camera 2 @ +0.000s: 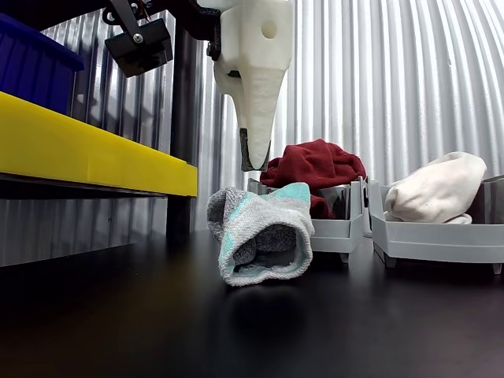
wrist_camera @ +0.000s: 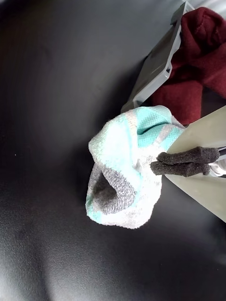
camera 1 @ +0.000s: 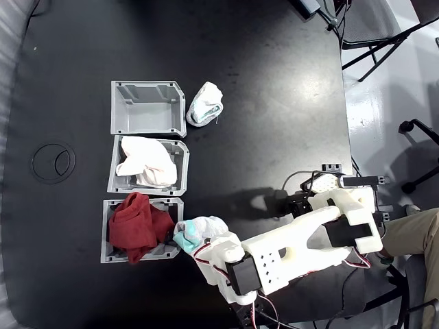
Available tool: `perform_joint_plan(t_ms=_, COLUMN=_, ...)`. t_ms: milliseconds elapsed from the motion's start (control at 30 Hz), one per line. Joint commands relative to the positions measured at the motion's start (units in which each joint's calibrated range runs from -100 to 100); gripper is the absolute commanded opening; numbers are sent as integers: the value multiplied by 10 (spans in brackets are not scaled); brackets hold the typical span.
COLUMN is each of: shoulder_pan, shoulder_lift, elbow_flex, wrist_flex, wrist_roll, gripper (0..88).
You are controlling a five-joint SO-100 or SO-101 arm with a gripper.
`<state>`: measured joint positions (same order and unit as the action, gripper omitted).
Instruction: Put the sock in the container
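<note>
I see the sock (camera 1: 199,232) lying on the black bench (camera 1: 274,103), just beside the near corner of the bin with red cloth (camera 1: 113,253). My end effector (wrist_camera: 157,164) has its foam pads pressed together, clenched at the sock's edge. The container (camera 1: 122,116) sits farthest along the row.
</note>
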<state>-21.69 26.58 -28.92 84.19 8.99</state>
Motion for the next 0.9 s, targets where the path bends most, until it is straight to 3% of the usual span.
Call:
perform_joint_plan(t_ms=0, shoulder_pan=-2, shoulder_lift=-2, elbow_flex=-26, wrist_flex=2, wrist_roll=4, gripper=17)
perform_joint_plan(t_ms=733, shoulder_pan=2, shoulder_lift=-9, elbow_flex=-26, wrist_flex=4, wrist_roll=-1, gripper=89)
perform_joint_plan(t_ms=867, shoulder_pan=3, shoulder_lift=-10, elbow_flex=-23, wrist_flex=4, wrist_roll=3, gripper=176)
